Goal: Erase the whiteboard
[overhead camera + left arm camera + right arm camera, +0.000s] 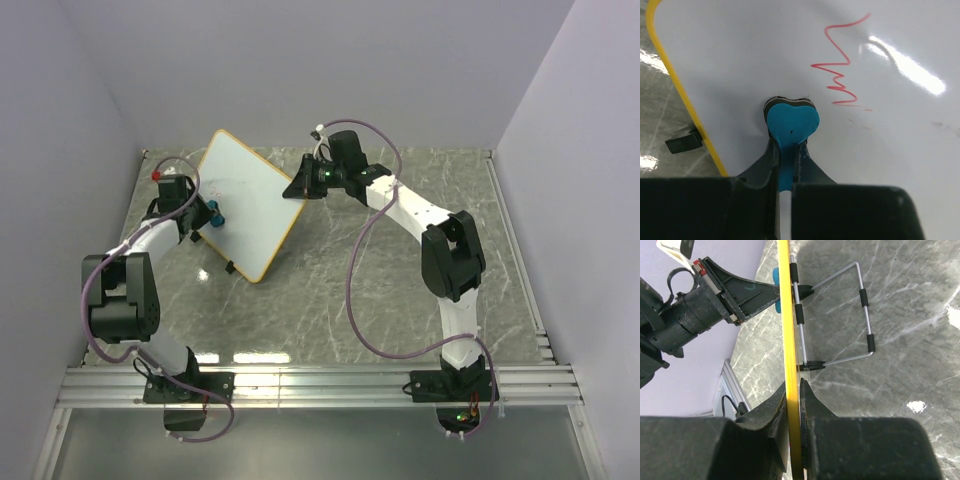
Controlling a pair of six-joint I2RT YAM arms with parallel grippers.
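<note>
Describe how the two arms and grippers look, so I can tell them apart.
Both arms share white links and bulky black joint housings. A mauve cable loops along each. The left arm shows a red spot near its wrist; the right arm a green light. The left gripper and right gripper have dark tapering fingers.

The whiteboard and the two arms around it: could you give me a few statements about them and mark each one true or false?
1. The left gripper holds a blue eraser at the whiteboard. True.
2. The board is wiped clean. False: a red scribble is on it, to the right of the eraser in the left wrist view.
3. The right gripper is shut on the board's yellow frame. True.
4. The board lies flat. False: it stands up on edge, with a wire stand behind it.
</note>
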